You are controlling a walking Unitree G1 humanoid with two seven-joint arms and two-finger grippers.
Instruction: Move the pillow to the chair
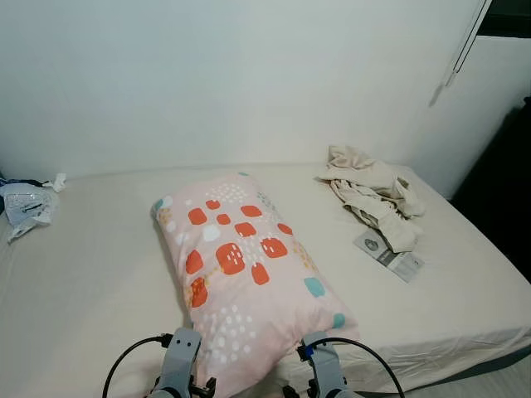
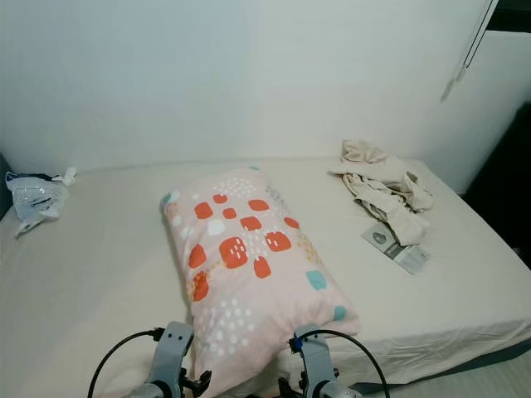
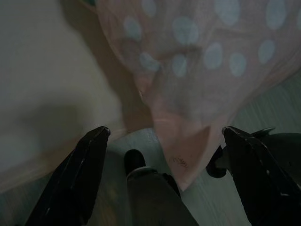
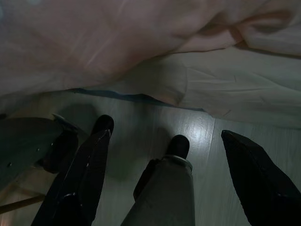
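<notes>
Left wrist view: the left gripper (image 3: 164, 136) has its two black fingers (image 3: 77, 174) spread wide apart, holding nothing, with a corner of the pillow (image 3: 202, 70) hanging down between them over the pale floor (image 3: 277, 103). The edge of the bed (image 3: 42, 84) lies to one side of that corner. In the right wrist view the right gripper (image 4: 164, 141) is likewise spread wide and empty, pointing at the floor below the pillow's pink cloth (image 4: 94, 42) and the white sheet (image 4: 244, 89) draped off the bed.

From the head camera, both silver arms rise at the lower edge of the picture, the left arm (image 1: 178, 365) just beside the pillow's near left corner and the right arm (image 1: 325, 365) at its near right corner. The pillow (image 1: 241, 274) is pink with orange, white and teal patches; it lies lengthwise in the middle of the bed (image 1: 83, 282), its near end reaching over the front edge. A crumpled cream cloth (image 1: 373, 191) sits near the far right corner of the bed, with a small leaflet (image 1: 390, 253) just beside it. A clear plastic bag (image 1: 29, 207) lies at the far left edge, by the white wall (image 1: 232, 83).
</notes>
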